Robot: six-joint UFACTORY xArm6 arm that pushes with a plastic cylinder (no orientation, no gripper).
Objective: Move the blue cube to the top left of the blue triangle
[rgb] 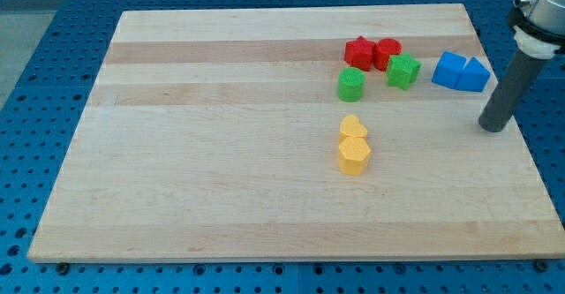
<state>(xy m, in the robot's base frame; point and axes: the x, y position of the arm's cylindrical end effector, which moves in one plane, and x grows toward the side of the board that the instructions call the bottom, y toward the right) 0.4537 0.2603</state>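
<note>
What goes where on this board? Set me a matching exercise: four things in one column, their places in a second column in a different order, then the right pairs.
Things
1. blue cube
2. my tip
3. yellow blocks
4. red blocks

Places
A. stacked as a pair near the board's middle, below the green blocks
B. touching the blue triangle on its left side in the view
C. topmost of the cluster, just above the green blocks
D. near the board's right edge, below and right of the blue pair, touching no block

Pairs: 1-B, 2-D, 3-A, 4-C
</note>
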